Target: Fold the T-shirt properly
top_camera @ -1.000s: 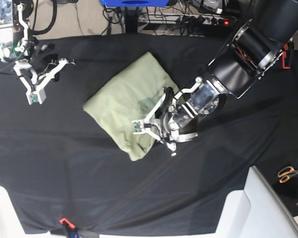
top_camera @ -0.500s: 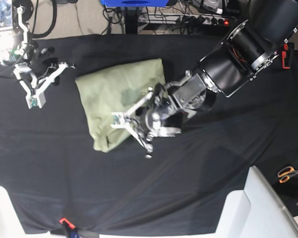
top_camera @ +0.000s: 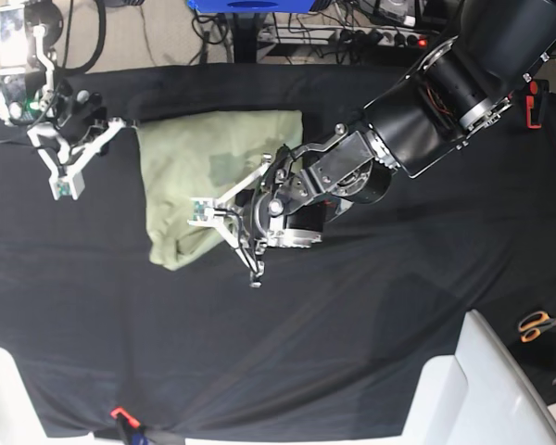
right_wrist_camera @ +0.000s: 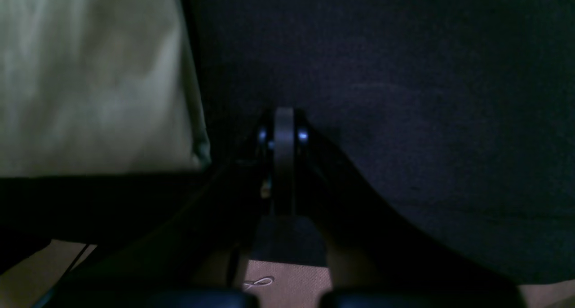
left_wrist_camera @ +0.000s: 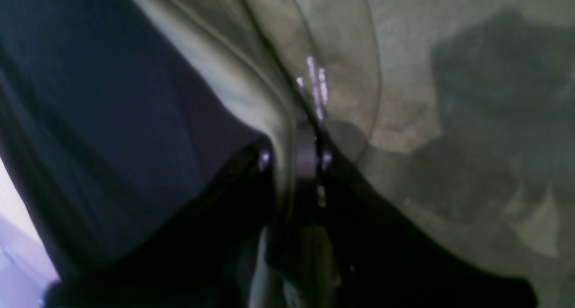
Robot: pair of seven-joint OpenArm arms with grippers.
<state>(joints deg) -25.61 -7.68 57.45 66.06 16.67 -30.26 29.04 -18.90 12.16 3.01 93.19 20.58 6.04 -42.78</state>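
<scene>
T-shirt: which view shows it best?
Base view: most of the T-shirt shows, lying on the black cloth with its right side partly hidden by the left arm. Left wrist gives only blurred close-up folds at the left gripper. Right wrist catches one corner.

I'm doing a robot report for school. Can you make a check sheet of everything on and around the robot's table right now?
Surface: black table cloth, lightly wrinkled.
Job's things: pale green T-shirt, bunched into a rough folded block, left of centre in the base view.
Clutter: orange-handled scissors by the right edge; small red clip at the near edge.
Grippers: left gripper shut on the T-shirt's edge; right gripper shut, holding nothing, beside the shirt's corner.
Cables: several behind the table, with a power strip.
Surroundings: blue frame at the back; white panels at the front corners.
</scene>
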